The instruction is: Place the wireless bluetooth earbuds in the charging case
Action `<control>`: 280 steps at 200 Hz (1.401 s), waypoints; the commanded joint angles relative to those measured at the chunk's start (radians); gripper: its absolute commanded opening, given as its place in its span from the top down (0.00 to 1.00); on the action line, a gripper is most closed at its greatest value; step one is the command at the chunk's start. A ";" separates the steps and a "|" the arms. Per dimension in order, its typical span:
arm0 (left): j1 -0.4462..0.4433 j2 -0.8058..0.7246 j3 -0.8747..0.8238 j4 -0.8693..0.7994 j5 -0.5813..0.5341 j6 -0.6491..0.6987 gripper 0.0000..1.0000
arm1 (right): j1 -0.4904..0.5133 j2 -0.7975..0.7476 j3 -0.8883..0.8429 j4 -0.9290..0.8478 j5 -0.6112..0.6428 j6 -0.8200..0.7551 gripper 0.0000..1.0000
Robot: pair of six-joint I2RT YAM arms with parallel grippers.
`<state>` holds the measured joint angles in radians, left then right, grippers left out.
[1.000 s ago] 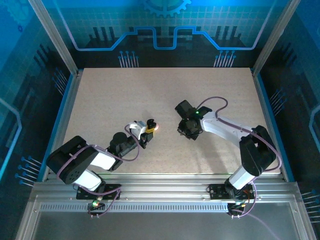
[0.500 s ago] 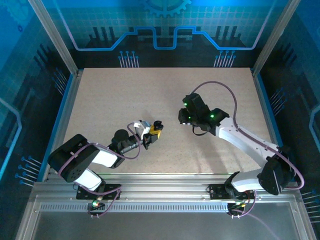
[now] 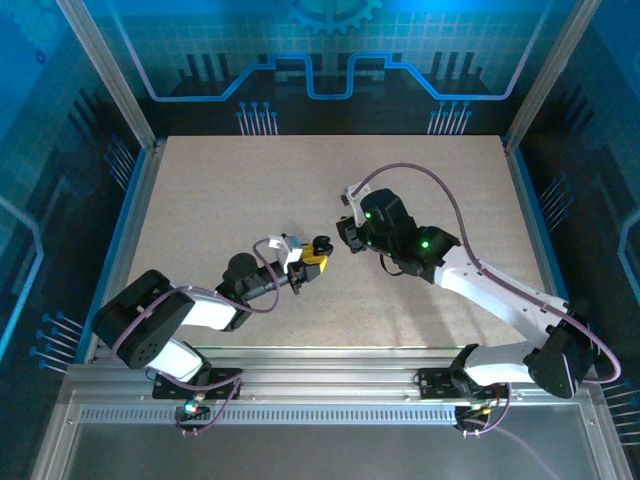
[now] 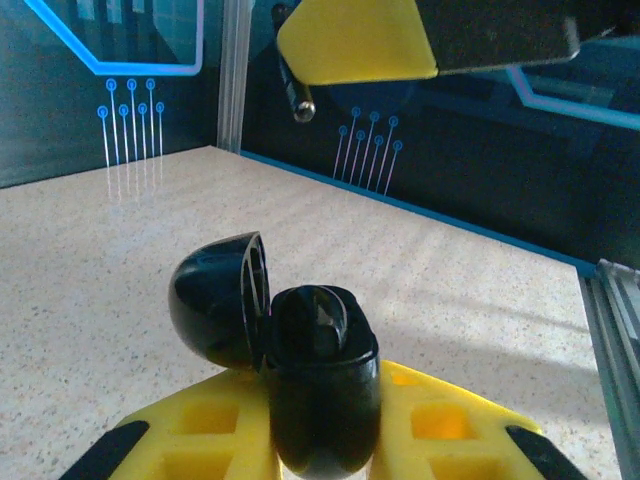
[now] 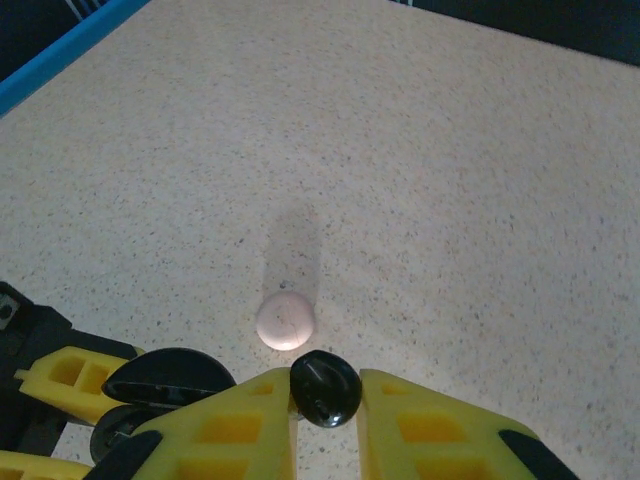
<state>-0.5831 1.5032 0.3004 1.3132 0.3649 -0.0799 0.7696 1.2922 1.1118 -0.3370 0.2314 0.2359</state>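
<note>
Black earbud [image 5: 325, 388] sits pinched in the near-shut right gripper [image 5: 327, 405], close above and right of the open case [image 4: 315, 390], which the left gripper [image 3: 310, 257] clamps tight, mouth up; a whitish spot shows on the table [image 5: 450, 150].

**Open case in my grip**

My left fingers [image 4: 440, 425], yellow, close on a black charging case [image 4: 320, 400] from either side and hold it upright, with the speckled surface [image 4: 130, 230] spreading out beyond. Its lid [image 4: 215, 305] is swung open to the left, baring the dark hollow inside. Overhead, the right arm's yellow finger [image 4: 355, 40] hangs at the top edge. A small dark earbud [image 4: 298, 88], shiny at its tip, pokes out beside that finger, well apart from the case. A dark wall [image 4: 480, 150] with a blue edge stands behind.
</note>
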 commanded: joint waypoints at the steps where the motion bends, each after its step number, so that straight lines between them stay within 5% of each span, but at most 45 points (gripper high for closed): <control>1: 0.009 -0.032 0.019 0.008 0.023 -0.026 0.79 | 0.022 -0.018 -0.006 0.058 -0.044 -0.123 0.79; 136: 0.009 -0.009 0.051 0.066 0.022 -0.066 0.78 | 0.073 -0.051 -0.045 0.095 -0.052 -0.422 0.79; 280: 0.008 -0.084 0.054 -0.018 0.060 -0.014 0.78 | 0.053 -0.171 -0.189 0.234 -0.307 -0.847 0.80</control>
<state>-0.5831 1.4536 0.3313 1.3087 0.3912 -0.1215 0.8253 1.1294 0.9272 -0.1406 -0.0177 -0.5266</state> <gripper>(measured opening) 0.224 0.201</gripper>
